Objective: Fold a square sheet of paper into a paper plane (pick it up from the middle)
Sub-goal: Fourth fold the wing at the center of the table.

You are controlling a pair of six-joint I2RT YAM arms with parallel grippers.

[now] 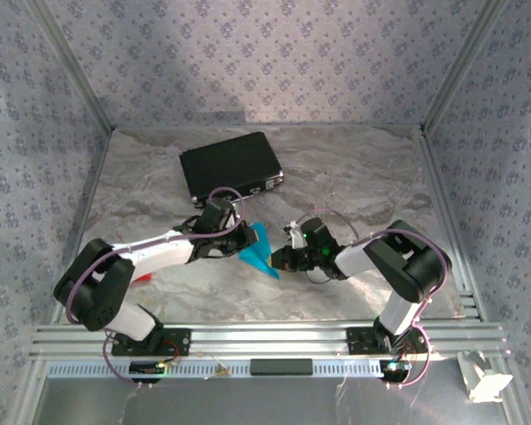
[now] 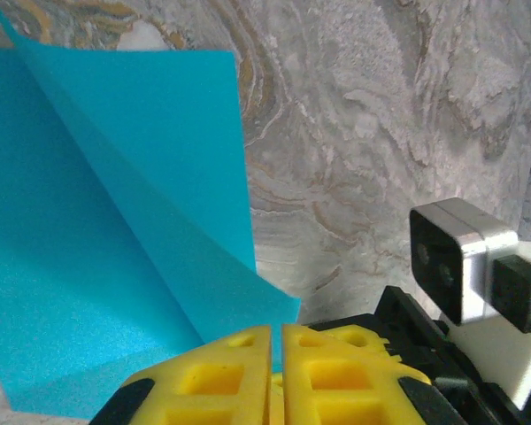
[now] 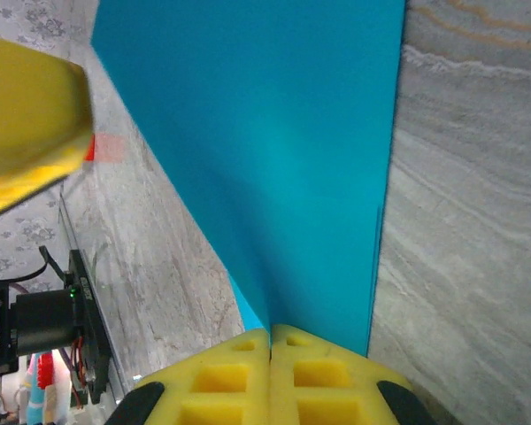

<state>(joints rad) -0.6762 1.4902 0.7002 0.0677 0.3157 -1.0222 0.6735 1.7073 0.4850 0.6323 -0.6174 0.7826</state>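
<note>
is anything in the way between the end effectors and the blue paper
Nothing visible. The left end effector is still closing, and the right end effector is shut on the blue paper itself. The black case lies farther back, apart from it.

Square sheet of paper (image 1: 258,251) (image 2: 97,266) (image 3: 274,159), bright cyan-blue and unmarked: stands tilted at mid-bench (image 1: 354,177), bent along one soft crease into two leaves, pinched at one edge by right gripper (image 3: 271,332).
</note>
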